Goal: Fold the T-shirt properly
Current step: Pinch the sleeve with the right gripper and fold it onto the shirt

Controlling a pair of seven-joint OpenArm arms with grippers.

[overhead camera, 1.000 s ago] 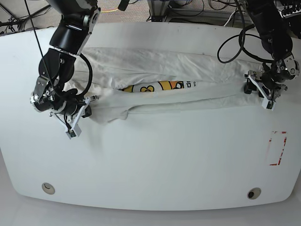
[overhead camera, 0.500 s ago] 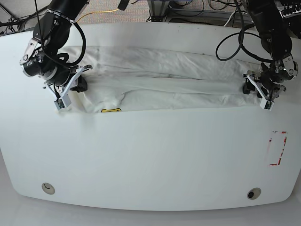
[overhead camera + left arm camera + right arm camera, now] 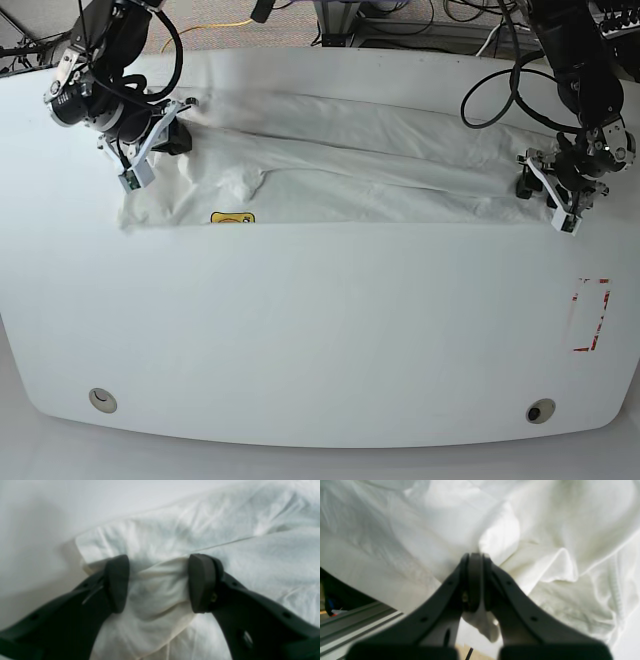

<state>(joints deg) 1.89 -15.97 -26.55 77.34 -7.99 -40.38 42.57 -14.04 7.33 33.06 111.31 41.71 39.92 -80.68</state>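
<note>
I have the large white cotton T-shirt point(image 3: 330, 165) stretched along the table's far side, right gripper point(image 3: 475, 562) clamped on cloth, left gripper point(image 3: 157, 582) straddling a bunch with jaws wide; next, lay it flat.

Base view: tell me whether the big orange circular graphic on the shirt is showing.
No: only a small yellow logo shows on the white shirt.

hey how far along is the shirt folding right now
Early to midway. Done: the T-shirt lies as a long band across the table, its small yellow logo showing at the front edge. In hand: the right hand is shut on a pinch of cloth, while the left hand stands wide around a bunched fold at the other end. Left: folding the band into a compact, tidy stack.
</note>
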